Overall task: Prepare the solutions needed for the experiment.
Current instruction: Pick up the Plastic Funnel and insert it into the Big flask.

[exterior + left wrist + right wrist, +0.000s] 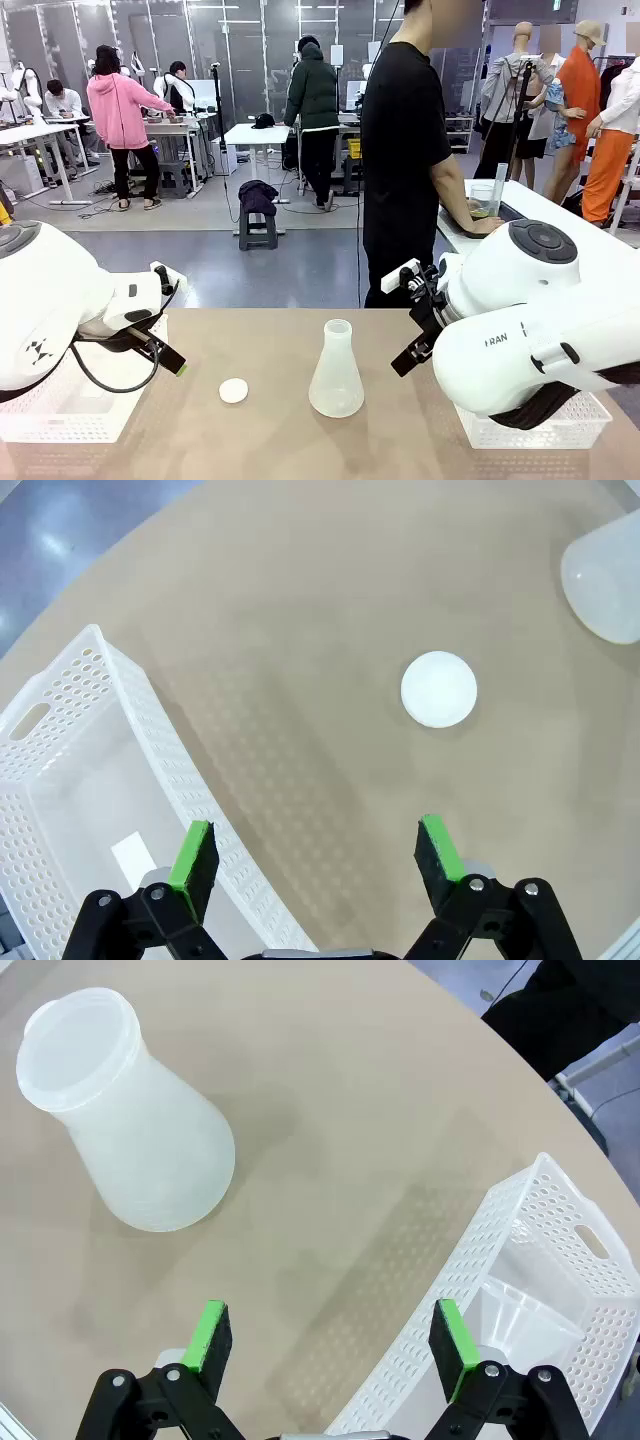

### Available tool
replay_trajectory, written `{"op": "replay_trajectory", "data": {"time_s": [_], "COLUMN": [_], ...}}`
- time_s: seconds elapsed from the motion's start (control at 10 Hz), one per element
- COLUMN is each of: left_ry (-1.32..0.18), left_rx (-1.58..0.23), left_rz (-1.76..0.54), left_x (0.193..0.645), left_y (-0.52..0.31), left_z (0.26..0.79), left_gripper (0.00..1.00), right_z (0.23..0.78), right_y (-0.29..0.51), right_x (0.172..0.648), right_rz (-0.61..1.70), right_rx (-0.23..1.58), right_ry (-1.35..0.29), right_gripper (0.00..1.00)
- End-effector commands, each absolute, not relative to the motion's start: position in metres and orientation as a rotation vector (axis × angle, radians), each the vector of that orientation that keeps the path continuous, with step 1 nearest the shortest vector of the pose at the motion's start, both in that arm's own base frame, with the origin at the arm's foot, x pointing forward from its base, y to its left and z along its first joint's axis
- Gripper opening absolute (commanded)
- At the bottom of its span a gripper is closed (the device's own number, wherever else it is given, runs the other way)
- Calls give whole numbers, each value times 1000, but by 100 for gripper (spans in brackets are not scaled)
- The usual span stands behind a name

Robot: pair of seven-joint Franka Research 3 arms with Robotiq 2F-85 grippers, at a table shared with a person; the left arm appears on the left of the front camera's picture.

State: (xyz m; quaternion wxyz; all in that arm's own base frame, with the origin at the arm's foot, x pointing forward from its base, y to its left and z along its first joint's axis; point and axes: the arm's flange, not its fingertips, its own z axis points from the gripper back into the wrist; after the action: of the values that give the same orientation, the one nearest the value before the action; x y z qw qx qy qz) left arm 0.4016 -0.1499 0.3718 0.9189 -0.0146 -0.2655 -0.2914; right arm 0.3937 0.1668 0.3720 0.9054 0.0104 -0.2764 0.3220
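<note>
Flask (336, 375): frosted, translucent, conical, narrow neck. It stands upright and unstoppered near the middle of the tan table (270, 440), between the two arms. No print or graduations readable on its wall, and any liquid level inside cannot be made out.

White round disc (233, 391) lies flat on the table to the flask's left, apart from it.

Left gripper (318, 855): jaws wide apart, green pads facing. One finger hangs over the wall of the left white perforated basket (180, 770), the other over bare table. The disc lies ahead of the fingertips, untouched. A small white card (135, 855) sits on the basket floor, with no text legible.

Right gripper (335, 1345): jaws wide apart over bare table. The flask is ahead and to one side, clear of both fingers. The right white perforated basket (470, 1290) lies under the other finger and holds a translucent funnel-like piece (520, 1310).

Lettering "FRAN" (497, 340) is readable on the right arm housing, the rest out of sight.

Person in black shirt (405, 150) stands at the far edge, turned toward a neighbouring table.
</note>
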Motion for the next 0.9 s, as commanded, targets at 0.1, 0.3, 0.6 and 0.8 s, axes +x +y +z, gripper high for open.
{"op": "replay_trajectory", "data": {"time_s": [0.1,0.3,0.6,0.8], "left_ry": [-546,-546,-546,-546], "left_rx": [-30,-30,-30,-30], "left_rz": [-599,-599,-599,-599], "left_x": [402,402,402,402], "left_y": [-150,-150,-150,-150], "left_z": [372,372,372,372], "left_gripper": [100,100,100,100], "right_z": [372,372,372,372], "right_y": [167,167,167,167], "right_x": [394,394,394,394], "right_rz": [665,665,665,665], "right_rx": [22,22,22,22], "right_ry": [-571,-571,-571,-571], "right_gripper": [100,100,100,100]}}
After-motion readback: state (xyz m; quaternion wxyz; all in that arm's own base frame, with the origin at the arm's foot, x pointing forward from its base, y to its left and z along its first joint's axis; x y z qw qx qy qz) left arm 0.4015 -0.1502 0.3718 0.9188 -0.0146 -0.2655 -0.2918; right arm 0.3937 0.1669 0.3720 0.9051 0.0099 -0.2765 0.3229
